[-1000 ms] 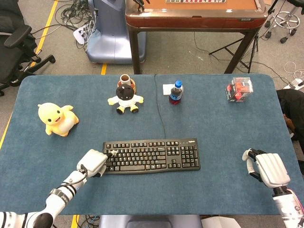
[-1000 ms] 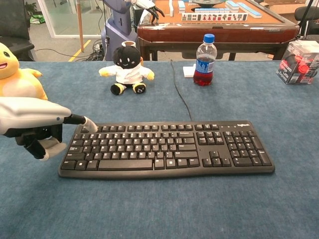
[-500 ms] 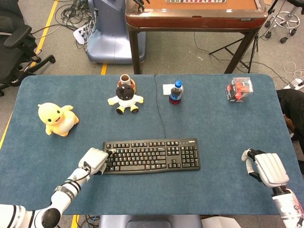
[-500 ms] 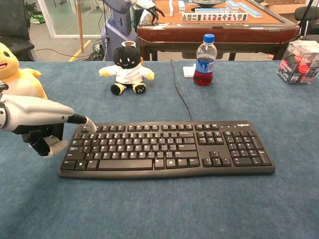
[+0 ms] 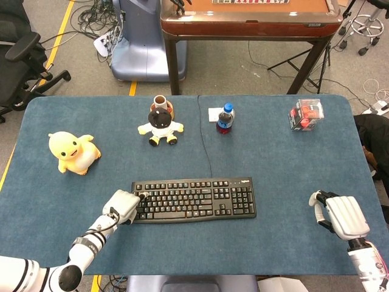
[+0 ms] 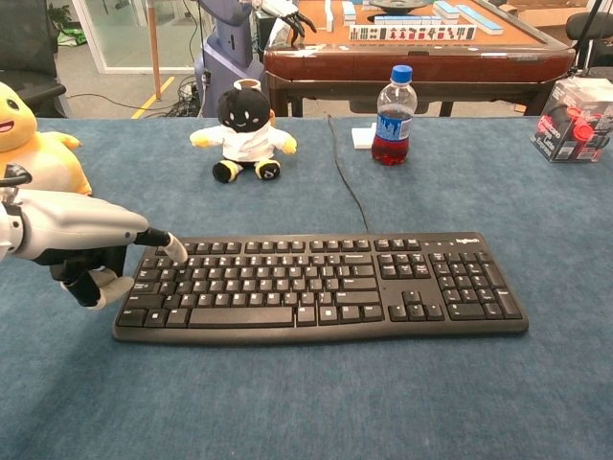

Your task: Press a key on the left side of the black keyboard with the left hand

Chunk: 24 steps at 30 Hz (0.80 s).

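The black keyboard [image 5: 193, 199] lies across the front middle of the blue table, also seen close up in the chest view [image 6: 321, 287]. My left hand [image 5: 123, 207] sits at the keyboard's left end. One finger points out while the others curl under the palm [image 6: 77, 235]. Its white fingertip [image 6: 175, 248] is down on the keys at the top left corner of the keyboard. It holds nothing. My right hand [image 5: 343, 216] rests near the table's front right corner, far from the keyboard, fingers apart and empty.
A yellow duck toy [image 5: 73, 152] sits to the left, and a black-headed doll [image 5: 160, 126] and a red-drink bottle [image 5: 225, 118] stand behind the keyboard. A clear box [image 5: 306, 114] is at the back right. The keyboard cable [image 5: 205, 140] runs to the far edge.
The left hand has edged forward and its pointing fingertip has dropped a little lower onto the top left keys. The right hand has stayed put.
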Motion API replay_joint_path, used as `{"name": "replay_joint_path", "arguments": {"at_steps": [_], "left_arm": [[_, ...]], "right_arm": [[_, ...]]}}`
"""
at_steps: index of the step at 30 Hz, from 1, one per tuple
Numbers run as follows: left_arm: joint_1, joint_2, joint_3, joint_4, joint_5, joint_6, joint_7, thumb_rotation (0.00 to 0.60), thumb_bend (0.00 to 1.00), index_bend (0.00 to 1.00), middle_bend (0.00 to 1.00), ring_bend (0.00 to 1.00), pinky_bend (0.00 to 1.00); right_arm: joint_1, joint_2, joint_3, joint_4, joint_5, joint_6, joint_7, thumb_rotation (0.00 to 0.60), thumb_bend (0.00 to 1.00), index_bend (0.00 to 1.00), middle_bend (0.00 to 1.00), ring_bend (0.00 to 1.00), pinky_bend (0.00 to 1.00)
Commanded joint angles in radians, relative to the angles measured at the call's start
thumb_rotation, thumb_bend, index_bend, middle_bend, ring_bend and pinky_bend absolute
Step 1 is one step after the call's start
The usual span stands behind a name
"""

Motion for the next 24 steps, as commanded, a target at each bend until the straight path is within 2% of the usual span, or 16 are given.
{"name": "replay_joint_path", "arguments": {"at_steps": [1,24], "left_arm": [[-0.005,-0.002,0.005,0.005,0.000,0.000,-0.007,0.600,0.58,0.14,0.92,0.92,1.00],[-0.031,-0.033,0.042,0.051,-0.014,0.011,-0.037,0.600,0.58,0.15,0.92,0.92,1.00]], "right_arm": [[0.000,0.000,0.000,0.001,0.000,-0.001,-0.001,0.600,0.70,0.51,0.49,0.53,0.88],[0.002,-0.002,-0.001,0.000,0.002,-0.004,-0.004,0.600,0.70,0.51,0.49,0.53,0.88]]}}
